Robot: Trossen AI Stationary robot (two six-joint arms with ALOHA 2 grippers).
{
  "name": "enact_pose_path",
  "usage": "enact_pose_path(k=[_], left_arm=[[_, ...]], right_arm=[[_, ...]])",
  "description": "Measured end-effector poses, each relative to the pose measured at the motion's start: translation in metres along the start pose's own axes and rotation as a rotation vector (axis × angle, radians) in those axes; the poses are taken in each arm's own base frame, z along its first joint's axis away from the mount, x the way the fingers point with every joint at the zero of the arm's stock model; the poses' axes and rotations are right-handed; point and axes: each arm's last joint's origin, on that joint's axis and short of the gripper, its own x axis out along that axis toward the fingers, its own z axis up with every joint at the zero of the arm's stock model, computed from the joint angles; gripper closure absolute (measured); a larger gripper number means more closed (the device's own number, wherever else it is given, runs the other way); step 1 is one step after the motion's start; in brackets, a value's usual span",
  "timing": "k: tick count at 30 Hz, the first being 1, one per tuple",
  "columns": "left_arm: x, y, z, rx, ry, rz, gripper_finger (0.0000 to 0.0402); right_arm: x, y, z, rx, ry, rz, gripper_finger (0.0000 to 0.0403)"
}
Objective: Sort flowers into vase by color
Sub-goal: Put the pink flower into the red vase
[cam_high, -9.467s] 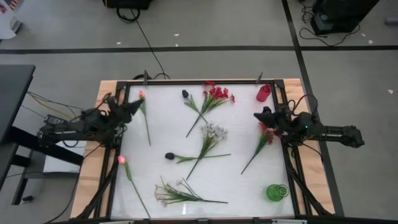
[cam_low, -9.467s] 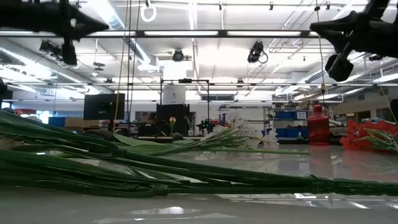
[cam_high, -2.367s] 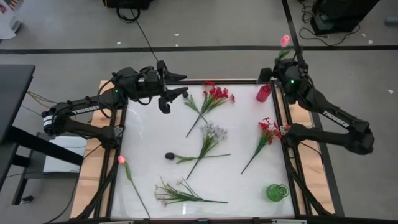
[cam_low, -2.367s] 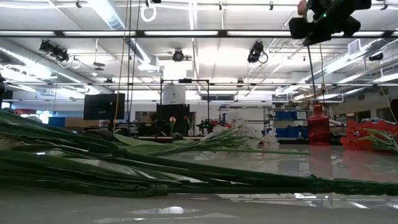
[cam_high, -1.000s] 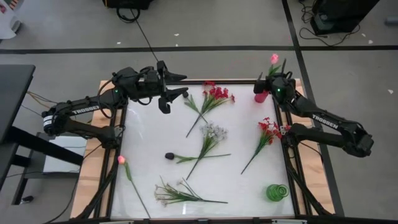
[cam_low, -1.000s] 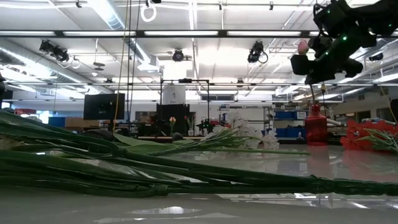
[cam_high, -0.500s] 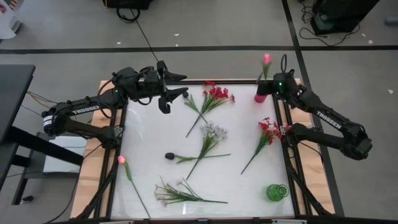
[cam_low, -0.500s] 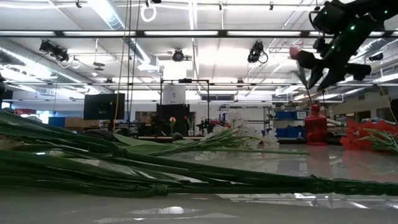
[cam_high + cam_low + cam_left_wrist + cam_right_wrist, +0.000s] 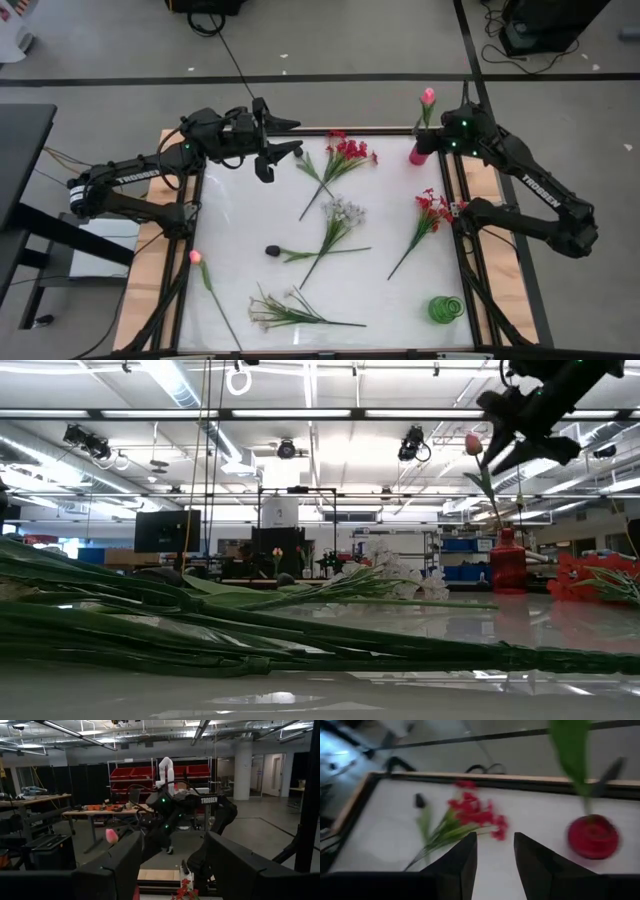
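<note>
The desk [image 9: 380,300], a white surface in a dark frame, carries most of the flowers. The left arm reaches over its far left corner, elbow bent, and its left hand [image 9: 268,160] hangs above the surface with the fingers partly apart and nothing between them. The right arm rises from the right edge of the desk and bends toward the far right corner. There the right hand [image 9: 447,137] sits high, just beside the pink bud flower [image 9: 428,97]; its fingers [image 9: 461,865] stand partly apart with only desk showing between them, and they grip nothing. The pink bud flower stands with its stem down in the red vase [image 9: 423,150], bud up and leaning a little (the low view shows the bud well above the vase's neck). In the right wrist view the red vase [image 9: 593,836] lies ahead of the fingers with a green leaf over it.

On the desk lie a red blossom spray [image 9: 340,160] near the far edge, a second red spray [image 9: 425,215] by the right edge, a white spray [image 9: 340,218] in the middle, another white spray [image 9: 290,312] at the near edge, a dark bud [image 9: 272,251] near the centre and a second pink bud [image 9: 196,258] at the left edge. A green vase [image 9: 445,308] stands at the near right corner.
</note>
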Motion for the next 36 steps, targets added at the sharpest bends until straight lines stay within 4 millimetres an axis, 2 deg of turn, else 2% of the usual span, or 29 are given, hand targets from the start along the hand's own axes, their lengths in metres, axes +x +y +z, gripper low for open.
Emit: enact_pose_path(k=[5, 21, 29, 36], left_arm=[[0.0, 0.0, 0.0, 0.0, 0.0, 0.0, 0.0177], [0.0, 0.0, 0.0, 0.0, 0.0, 0.0, 0.0177], [0.0, 0.0, 0.0, 0.0, 0.0, 0.0, 0.0177], [0.0, 0.0, 0.0, 0.0, 0.001, 0.0, 0.0177]], right_arm=[[0.0, 0.008, -0.006, -0.033, 0.09, 0.119, 0.0265], [-0.003, 0.039, -0.035, -0.14, 0.253, 0.264, 0.0266], [-0.009, 0.057, -0.054, -0.139, 0.243, 0.244, 0.0266], [-0.007, 0.078, -0.065, -0.057, 0.197, 0.256, 0.0266]])
